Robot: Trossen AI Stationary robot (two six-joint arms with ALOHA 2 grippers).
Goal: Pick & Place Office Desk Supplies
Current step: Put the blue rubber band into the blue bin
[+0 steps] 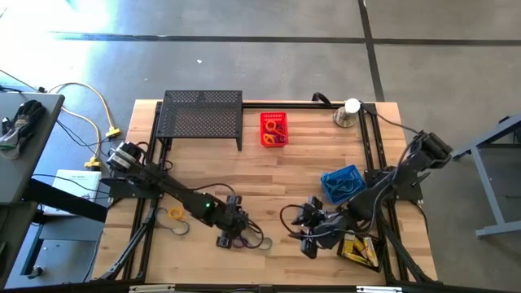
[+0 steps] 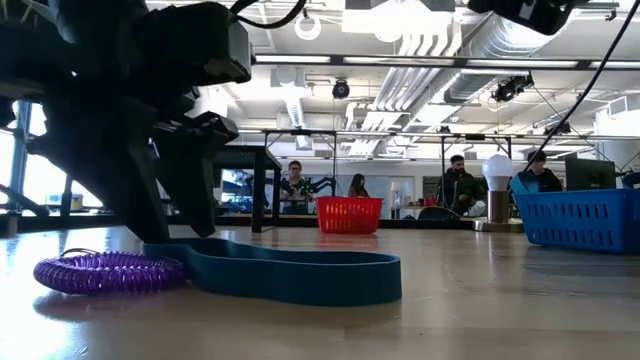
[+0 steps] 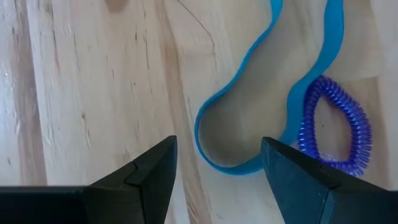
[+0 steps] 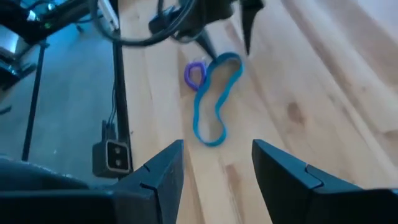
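A blue band loop (image 3: 249,93) lies flat on the wooden table, with a purple coiled loop (image 3: 348,130) against its side. My left gripper (image 3: 217,168) stands open just over the band's rounded end, one finger on either side of it and touching nothing. The low view shows it (image 2: 170,190) right behind the coil (image 2: 110,272) and the band (image 2: 300,275). My right gripper (image 4: 217,168) is open and empty. It hangs above the table to the right of the band (image 4: 214,106), pointing toward it. Both grippers are near the table's front edge (image 1: 232,228) (image 1: 305,234).
A red basket (image 1: 273,129) with small loops stands at the far middle and a blue basket (image 1: 342,183) at the right. Yellow boxes (image 1: 358,248) lie near the front right. An orange loop (image 1: 175,214) lies front left, a black mesh shelf (image 1: 202,114) at the back.
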